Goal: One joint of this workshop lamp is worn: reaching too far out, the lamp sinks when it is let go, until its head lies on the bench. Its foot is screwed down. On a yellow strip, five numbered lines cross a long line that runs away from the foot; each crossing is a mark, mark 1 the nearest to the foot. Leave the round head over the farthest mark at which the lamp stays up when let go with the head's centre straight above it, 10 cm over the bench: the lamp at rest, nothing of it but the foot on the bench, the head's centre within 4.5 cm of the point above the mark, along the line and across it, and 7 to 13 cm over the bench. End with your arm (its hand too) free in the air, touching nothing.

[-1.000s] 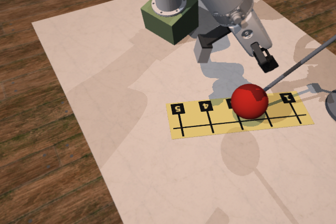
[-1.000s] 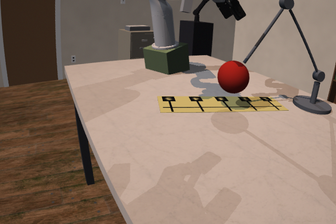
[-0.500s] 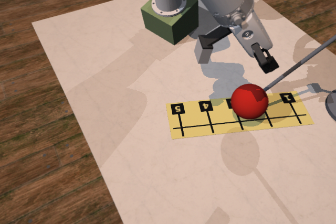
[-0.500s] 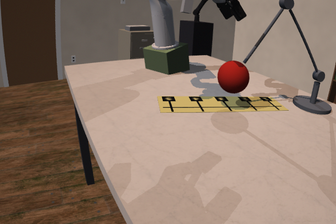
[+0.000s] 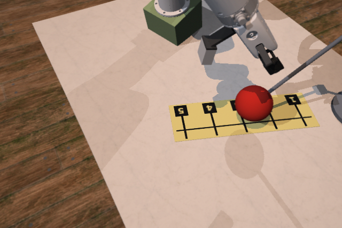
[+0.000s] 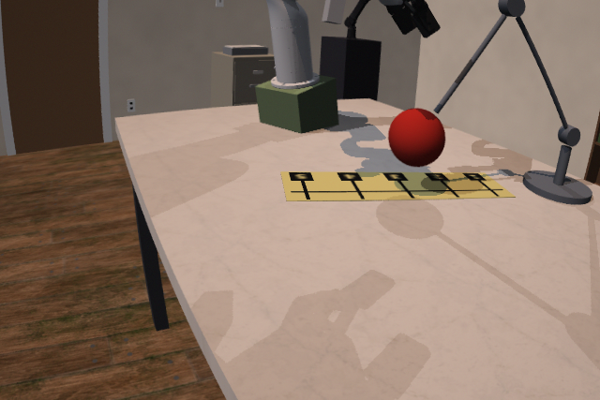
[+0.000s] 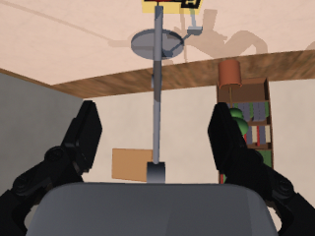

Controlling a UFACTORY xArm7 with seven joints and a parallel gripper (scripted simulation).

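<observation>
The red round head [image 5: 254,102] [image 6: 416,137] hangs clear of the bench over the yellow strip [image 5: 196,119] [image 6: 329,184] [image 7: 169,8], near marks 2 and 3; its exact offset cannot be told. The lamp's upper rod [image 5: 309,62] [image 6: 470,64] rises from the head to the elbow joint [image 6: 511,5] [image 7: 156,172]. The grey foot [image 5: 339,107] [image 6: 557,188] [image 7: 143,44] stands beyond mark 1. My gripper [image 5: 273,65] [image 6: 417,28] [image 7: 155,115] is open and empty, above and behind the head. The rod shows between the fingers in the wrist view, but is not gripped.
The green base block [image 5: 176,24] [image 6: 297,107] of the arm stands at the back of the bench. A wall and a bookshelf [image 7: 271,138] show beyond the lamp. Shadows of arm and lamp lie across the bench [image 5: 154,181] [image 6: 271,241].
</observation>
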